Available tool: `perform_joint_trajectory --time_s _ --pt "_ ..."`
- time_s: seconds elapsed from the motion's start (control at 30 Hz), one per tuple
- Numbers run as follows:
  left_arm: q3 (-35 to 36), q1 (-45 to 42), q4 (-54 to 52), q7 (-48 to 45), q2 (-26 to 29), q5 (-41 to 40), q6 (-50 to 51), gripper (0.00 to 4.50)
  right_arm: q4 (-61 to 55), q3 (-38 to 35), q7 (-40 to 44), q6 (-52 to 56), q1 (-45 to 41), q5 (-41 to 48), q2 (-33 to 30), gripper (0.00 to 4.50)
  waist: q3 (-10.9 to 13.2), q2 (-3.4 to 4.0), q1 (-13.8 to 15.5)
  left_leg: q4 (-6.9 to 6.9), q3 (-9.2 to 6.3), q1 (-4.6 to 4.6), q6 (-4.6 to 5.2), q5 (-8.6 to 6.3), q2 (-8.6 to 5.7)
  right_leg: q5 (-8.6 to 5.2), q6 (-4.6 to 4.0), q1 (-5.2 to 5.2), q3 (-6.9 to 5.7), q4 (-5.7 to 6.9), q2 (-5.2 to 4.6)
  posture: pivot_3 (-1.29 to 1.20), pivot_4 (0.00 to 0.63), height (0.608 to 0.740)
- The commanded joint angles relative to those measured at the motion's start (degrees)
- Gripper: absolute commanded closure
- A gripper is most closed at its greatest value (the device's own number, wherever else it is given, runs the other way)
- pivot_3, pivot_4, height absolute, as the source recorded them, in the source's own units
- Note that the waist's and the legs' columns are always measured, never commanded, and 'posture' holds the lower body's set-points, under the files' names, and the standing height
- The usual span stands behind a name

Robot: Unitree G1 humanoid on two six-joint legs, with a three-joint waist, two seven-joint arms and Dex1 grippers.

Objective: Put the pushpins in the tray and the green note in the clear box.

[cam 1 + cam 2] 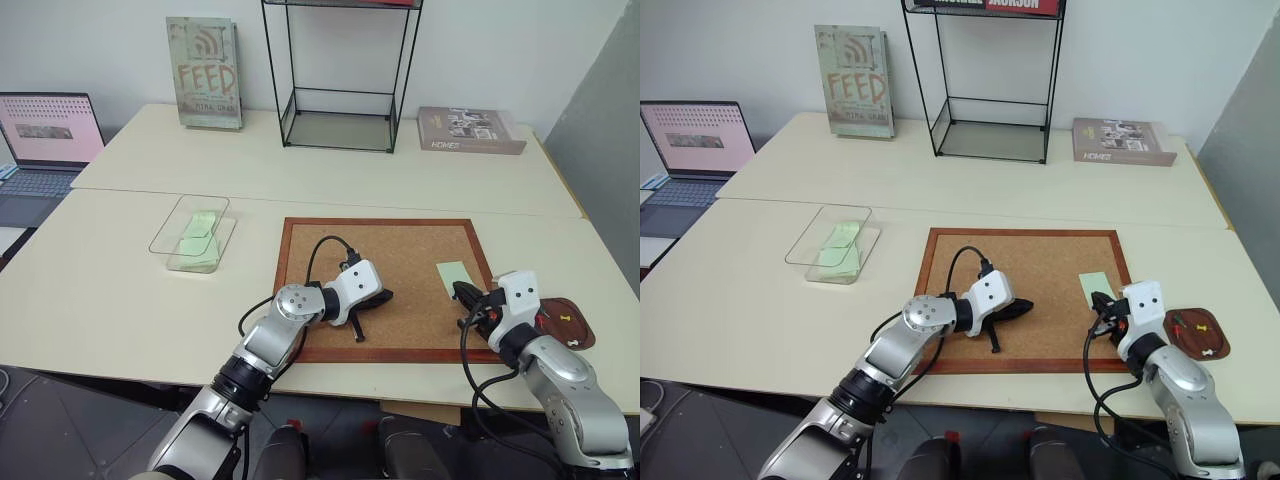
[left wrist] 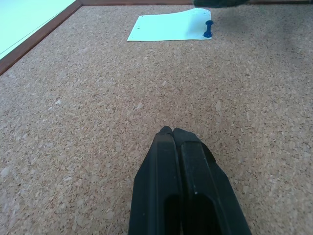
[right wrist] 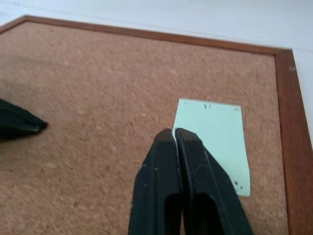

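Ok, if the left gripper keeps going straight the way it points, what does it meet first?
Likely the corkboard itself, as the left gripper tilts slightly down; skimming above it, the green note with its blue pushpin comes next.

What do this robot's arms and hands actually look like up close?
Silver-grey metal arms with round joints, white wrist housings and looping black cables. Each ends in a tool of two slim black fingers: the left tool and the right tool.
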Motion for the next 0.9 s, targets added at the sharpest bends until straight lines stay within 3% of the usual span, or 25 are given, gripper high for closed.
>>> perform_joint_trajectory --time_s 0.03,0.1,0.63,0.9 --pt "-1.1 0.8 2.5 0.6 0.2 2.0 1.5 4.5 -1.9 -0.4 -0.8 -0.8 0.8 -0.7 -0.6 3.43 0.0 0.01 0.0 0.0 0.0 0.0 0.0 0.0 0.0 0.0 0.0 0.0 0.0 0.0 0.0 0.0 0.15 0.74" --pt "-1.1 0.7 2.5 0.6 0.2 2.0 1.5 4.5 -1.3 0.4 -1.0 -0.1 0.9 -1.5 -1.0 3.04 0.0 0.01 0.0 -0.01 0.0 0.0 0.0 0.0 0.0 0.0 0.0 -0.01 0.01 0.01 0.0 0.0 0.15 0.74" --pt "-1.2 0.9 2.3 0.6 0.2 2.1 1.7 4.5 1.7 1.4 -1.4 0.0 -0.1 -2.2 -0.7 3.04 0.0 0.0 0.0 0.0 0.0 0.0 0.0 0.0 0.01 0.0 0.0 -0.01 0.0 0.0 0.0 0.0 0.15 0.74" --pt "-1.2 0.9 2.2 0.6 0.3 2.1 1.6 4.5 2.2 0.0 -1.9 -0.3 -0.8 -1.2 -0.2 4.48 0.0 0.0 0.0 0.0 0.01 0.0 0.0 0.0 0.01 0.0 0.0 -0.01 0.01 -0.01 0.0 0.0 0.15 0.74"
